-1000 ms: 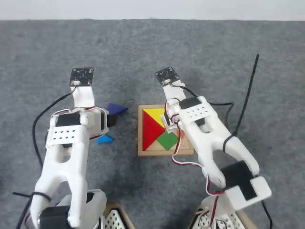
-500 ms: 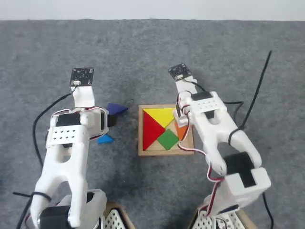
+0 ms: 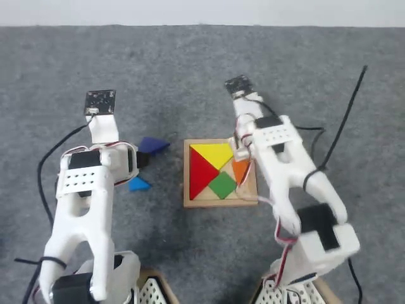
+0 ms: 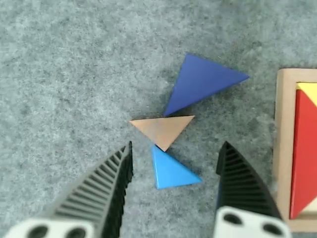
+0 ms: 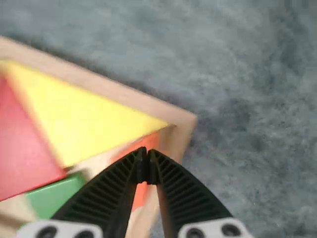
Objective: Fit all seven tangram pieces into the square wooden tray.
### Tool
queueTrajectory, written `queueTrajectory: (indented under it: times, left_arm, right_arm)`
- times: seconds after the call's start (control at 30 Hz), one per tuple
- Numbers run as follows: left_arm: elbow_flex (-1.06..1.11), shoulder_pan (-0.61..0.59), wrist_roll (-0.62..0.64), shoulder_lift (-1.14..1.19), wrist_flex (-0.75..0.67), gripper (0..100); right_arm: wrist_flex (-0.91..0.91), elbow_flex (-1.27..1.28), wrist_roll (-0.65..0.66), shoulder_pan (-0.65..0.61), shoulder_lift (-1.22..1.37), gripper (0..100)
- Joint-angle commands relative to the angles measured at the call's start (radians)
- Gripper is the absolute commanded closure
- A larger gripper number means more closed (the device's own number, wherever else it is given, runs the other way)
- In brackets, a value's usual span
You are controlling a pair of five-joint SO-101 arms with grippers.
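Three pieces loose on the grey felt table [image 3: 316,76], beside the square wooden tray [image 3: 187,190]: dark blue wooden triangle [image 4: 200,82], tan wooden triangle [image 4: 162,130], small light blue wooden triangle [image 4: 171,171], bunched corner to corner. In the tray: yellow triangle [image 3: 212,154], red triangle [image 3: 199,174], green square [image 3: 223,185], orange piece [image 3: 240,170]

Handling, my guess: thin flat wood, light, stiff, smooth paint. No parallel edges on a triangle, so a pinch may squirt it out. I'd grip one edge against the opposite corner, low at the felt, clear of tan's tip

Pose: my left jaws are spread wide, pointing down, straddling light blue. My right jaws are pressed together on nothing, tips over the orange piece by the tray's far corner
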Motion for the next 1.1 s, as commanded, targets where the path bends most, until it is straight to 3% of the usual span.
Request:
queueTrajectory:
  times: [0.0,0.2,0.47,0.8,1.07]
  left_arm:
    - [-0.010,-0.006,-0.009,-0.040,-0.023,74]
    - [-0.010,-0.005,-0.009,-0.040,-0.023,74]
    - [-0.008,-0.008,-0.009,-0.043,-0.018,74]
    - [-0.008,-0.005,-0.009,-0.040,-0.023,74]
    - [-0.008,-0.006,-0.009,-0.038,-0.023,74]
  right_arm:
    - [0.010,0.074,-0.025,-0.059,-0.166,99.0]
    - [0.010,0.153,-0.018,-0.087,-0.160,99.0]
    - [-0.101,0.152,-0.005,0.005,0.004,99.0]
    - [-0.093,0.066,0.014,0.087,0.013,99.1]
    - [-0.059,0.124,-0.008,-0.042,-0.127,99.0]
